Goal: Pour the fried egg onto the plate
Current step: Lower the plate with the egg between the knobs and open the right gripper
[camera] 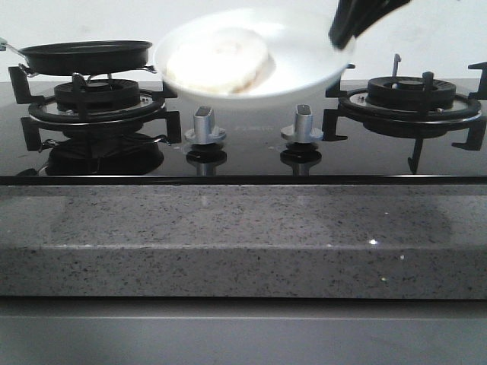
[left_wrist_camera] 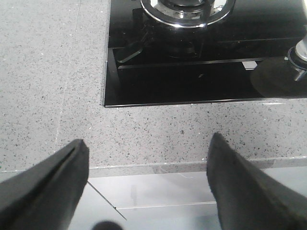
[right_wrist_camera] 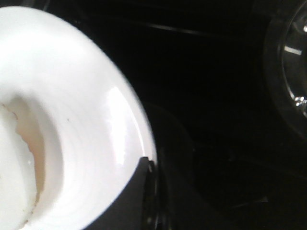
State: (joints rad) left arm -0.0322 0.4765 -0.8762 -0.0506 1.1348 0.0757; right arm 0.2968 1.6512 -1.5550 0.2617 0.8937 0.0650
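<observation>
The white plate [camera: 304, 65] hangs in the air above the middle of the stove, tilted toward the camera. The fried egg [camera: 218, 61] lies on its left half. My right gripper [camera: 344, 34] is shut on the plate's right rim; in the right wrist view the plate [right_wrist_camera: 86, 124] and the egg's edge [right_wrist_camera: 14, 167] fill the left, with a finger [right_wrist_camera: 139, 191] on the rim. The black frying pan [camera: 85, 55] sits on the left burner, empty as far as I can see. My left gripper [left_wrist_camera: 146, 148] is open and empty over the counter's front edge.
A right burner [camera: 411, 97] with black grates stands at the right. Two silver knobs [camera: 205, 125] [camera: 302, 124] stand on the black glass hob in front of the plate. A grey speckled counter [camera: 243, 228] runs along the front.
</observation>
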